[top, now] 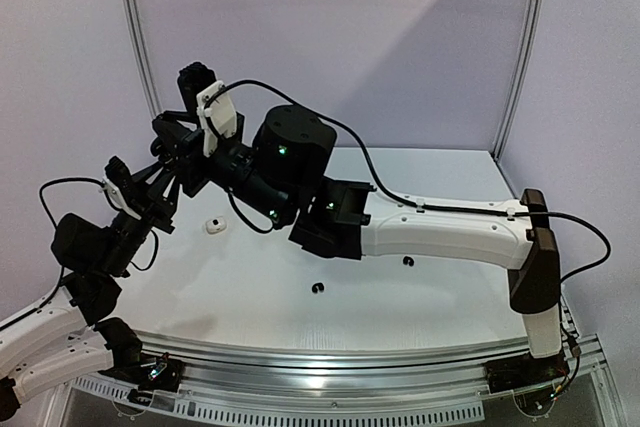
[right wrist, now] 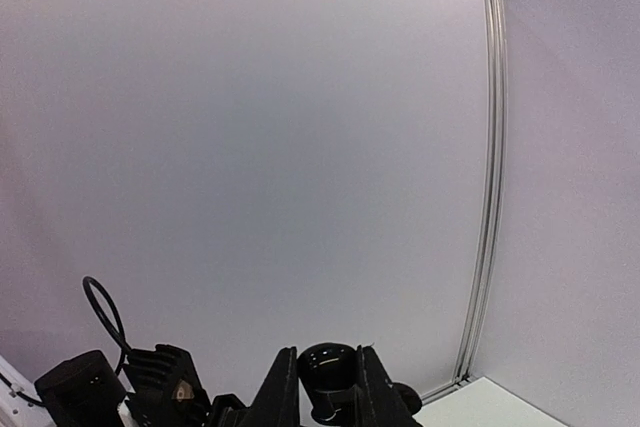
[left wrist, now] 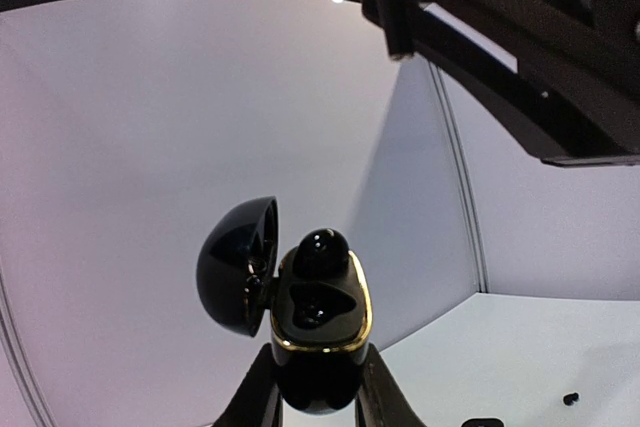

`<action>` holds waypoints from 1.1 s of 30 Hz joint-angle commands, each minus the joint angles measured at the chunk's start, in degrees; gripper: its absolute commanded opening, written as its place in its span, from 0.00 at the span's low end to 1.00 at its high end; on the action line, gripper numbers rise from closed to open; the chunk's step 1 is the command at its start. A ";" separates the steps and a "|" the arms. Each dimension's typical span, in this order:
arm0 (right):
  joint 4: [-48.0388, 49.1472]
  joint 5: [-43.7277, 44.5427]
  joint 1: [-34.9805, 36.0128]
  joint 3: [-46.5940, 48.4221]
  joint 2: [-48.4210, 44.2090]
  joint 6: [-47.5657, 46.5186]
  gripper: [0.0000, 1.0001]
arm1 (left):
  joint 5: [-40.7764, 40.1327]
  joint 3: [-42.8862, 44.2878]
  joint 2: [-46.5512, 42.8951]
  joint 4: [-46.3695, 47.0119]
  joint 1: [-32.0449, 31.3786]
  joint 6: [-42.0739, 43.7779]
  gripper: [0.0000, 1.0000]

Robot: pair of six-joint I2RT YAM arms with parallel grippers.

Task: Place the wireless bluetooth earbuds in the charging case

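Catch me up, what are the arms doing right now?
The left gripper is shut on the open black charging case, held up off the table, with one black earbud sitting in its upper well. The right gripper pinches a second black earbud, not yet in the case. A white piece and two black bits lie on the table.

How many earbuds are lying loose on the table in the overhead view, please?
2: black earbud front centre, second black earbud beside the right arm; others may be hidden.
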 commanded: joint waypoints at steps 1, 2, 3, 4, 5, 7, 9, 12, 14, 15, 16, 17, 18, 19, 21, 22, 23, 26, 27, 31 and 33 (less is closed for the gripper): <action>1.36 1.78 0.13 2.28 2.16 -0.82 0.00 | -0.21 -0.52 -0.07 2.22 -1.07 0.65 0.00; 1.43 1.89 0.08 2.75 2.82 -0.54 0.00 | -0.25 -0.48 -0.14 2.19 -1.13 0.69 0.00; 1.46 1.99 0.10 3.19 3.33 -0.31 0.00 | -0.35 -0.40 -0.11 2.12 -1.15 0.77 0.00; 1.67 2.12 0.12 3.44 3.68 -0.14 0.00 | -0.42 -0.38 -0.10 2.03 -1.16 0.79 0.00; 1.82 2.33 0.11 3.77 4.23 0.04 0.00 | -0.46 -0.34 -0.21 1.87 -1.16 0.79 0.00; 2.03 2.53 0.02 4.67 5.01 0.24 0.00 | -0.42 -0.25 -0.21 1.65 -1.16 0.74 0.00; 2.16 2.93 -0.01 5.61 5.81 0.40 0.00 | -0.51 -0.21 -0.17 1.51 -1.16 0.62 0.00; 2.34 3.52 -0.18 5.83 6.39 1.32 0.00 | -0.70 -0.05 -0.04 1.48 -1.16 0.45 0.00; 2.52 3.95 -0.16 5.87 6.67 2.24 0.00 | -0.73 -0.03 0.03 1.40 -1.16 0.37 0.00; 2.68 4.10 -0.13 5.81 6.83 2.61 0.00 | -0.73 0.01 0.09 1.39 -1.16 0.28 0.00; 2.98 4.19 -0.18 5.81 7.04 3.44 0.00 | -0.73 0.05 0.11 1.32 -1.16 0.15 0.00; 3.32 4.30 -0.14 5.84 7.26 3.94 0.00 | -0.68 0.10 0.16 1.24 -1.16 -0.03 0.00; 3.52 4.37 -0.19 5.85 7.44 4.09 0.00 | -0.72 0.18 0.20 1.11 -1.16 -0.25 0.00; 3.62 4.48 -0.15 5.86 7.57 5.12 0.00 | -0.73 0.23 0.20 0.90 -1.16 -0.37 0.00; 3.45 4.79 -0.13 5.71 7.75 6.12 0.00 | -0.70 0.40 0.20 0.57 -1.16 -0.61 0.00; 3.35 4.97 -0.13 5.63 7.76 6.15 0.00 | -0.71 0.48 0.16 0.41 -1.16 -0.62 0.00; 3.25 5.15 -0.13 5.55 7.76 6.12 0.00 | -0.71 0.57 0.20 0.20 -1.16 -0.69 0.00; 2.67 5.23 -0.14 5.47 7.97 5.78 0.00 | -0.72 0.75 0.15 -0.43 -1.16 -0.70 0.00; 2.30 5.17 -0.18 5.52 8.01 5.74 0.00 | -0.73 0.84 0.12 -0.76 -1.17 -0.70 0.00; 0.78 5.01 -0.15 5.32 8.02 5.80 0.00 | -0.73 1.11 -0.05 -1.79 -1.16 -1.04 0.00; 0.28 5.20 -0.13 5.16 7.94 5.78 0.00 | -0.68 1.22 -0.14 -1.93 -1.16 -1.22 0.00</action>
